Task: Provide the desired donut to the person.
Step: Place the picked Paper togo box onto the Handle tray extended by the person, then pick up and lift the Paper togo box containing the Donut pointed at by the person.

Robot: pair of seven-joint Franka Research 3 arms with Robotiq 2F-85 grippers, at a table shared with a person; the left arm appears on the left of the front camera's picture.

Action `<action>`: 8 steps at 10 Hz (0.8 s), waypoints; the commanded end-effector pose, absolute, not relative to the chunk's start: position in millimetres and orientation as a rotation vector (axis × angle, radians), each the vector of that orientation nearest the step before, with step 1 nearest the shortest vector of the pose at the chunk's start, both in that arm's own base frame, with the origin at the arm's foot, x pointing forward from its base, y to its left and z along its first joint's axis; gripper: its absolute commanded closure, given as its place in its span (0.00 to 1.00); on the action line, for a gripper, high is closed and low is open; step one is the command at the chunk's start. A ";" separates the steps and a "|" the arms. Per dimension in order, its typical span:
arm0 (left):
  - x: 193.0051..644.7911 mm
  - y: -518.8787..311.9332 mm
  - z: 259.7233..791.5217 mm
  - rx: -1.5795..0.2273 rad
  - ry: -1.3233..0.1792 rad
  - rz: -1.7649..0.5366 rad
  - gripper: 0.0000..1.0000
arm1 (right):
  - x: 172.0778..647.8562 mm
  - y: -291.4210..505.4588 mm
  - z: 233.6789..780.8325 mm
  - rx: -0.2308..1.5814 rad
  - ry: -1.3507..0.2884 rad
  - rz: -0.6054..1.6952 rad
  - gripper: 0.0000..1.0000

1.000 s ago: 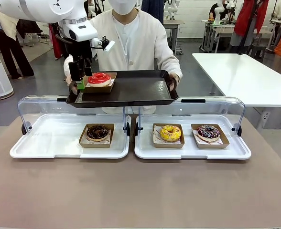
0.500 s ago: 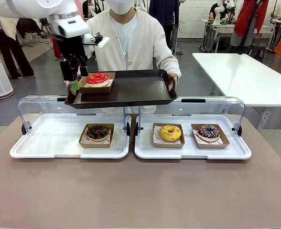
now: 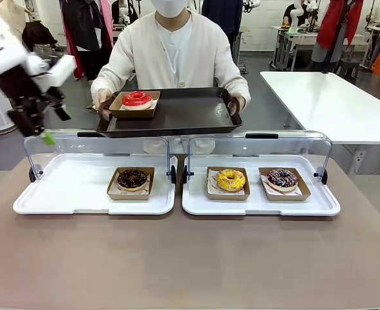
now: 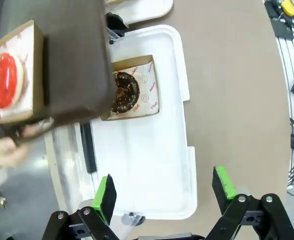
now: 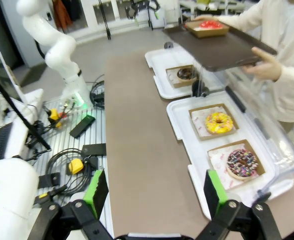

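Observation:
The red-glazed donut point(image 3: 136, 99) sits in its cardboard box on the black tray point(image 3: 190, 113). The person point(image 3: 170, 51) holds that tray with both hands above the display lids. My left gripper point(image 3: 40, 129) is well left of the tray, blurred and with nothing in it. In the left wrist view this gripper point(image 4: 164, 190) is open above the white tray point(image 4: 152, 170). The red donut point(image 4: 4, 80) and the black tray point(image 4: 77, 55) lie at the upper left there. My right gripper point(image 5: 154, 192) stands open, far back from the donuts. The red donut point(image 5: 210, 24) is far off.
Two white trays point(image 3: 73, 187) with raised clear lids point(image 3: 99, 145) lie on the brown table. The left one holds a chocolate donut point(image 3: 132, 179). The right holds a yellow donut point(image 3: 231, 179) and a sprinkled chocolate donut point(image 3: 282, 178). Cables and devices point(image 5: 72, 150) lie beside the table.
My left gripper has left the red donut's box on the black tray and swung away to the left. The person has drawn the tray slightly back.

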State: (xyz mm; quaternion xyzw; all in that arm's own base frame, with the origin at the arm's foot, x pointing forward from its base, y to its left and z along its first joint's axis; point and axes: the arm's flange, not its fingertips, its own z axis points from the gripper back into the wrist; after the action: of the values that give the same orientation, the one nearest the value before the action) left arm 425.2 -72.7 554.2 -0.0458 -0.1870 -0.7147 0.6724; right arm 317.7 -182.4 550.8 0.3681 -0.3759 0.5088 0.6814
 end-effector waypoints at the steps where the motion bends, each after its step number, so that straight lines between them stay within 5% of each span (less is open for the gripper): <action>1: 416.7 -40.9 546.6 -0.203 -0.553 -1.583 0.00 | 317.4 -181.9 551.1 0.832 -0.852 1.143 0.00; 8: 410.5 -10.1 535.8 -0.278 -0.535 -1.542 0.00 | 317.4 -181.9 551.1 0.832 -0.852 1.143 0.00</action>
State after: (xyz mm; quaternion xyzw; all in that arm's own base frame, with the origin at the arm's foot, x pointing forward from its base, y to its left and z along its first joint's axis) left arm 410.5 -9.8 531.7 -0.1328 -0.2267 -0.6862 0.6783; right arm 317.7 -182.4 550.8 0.3681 -0.3759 0.5088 0.6815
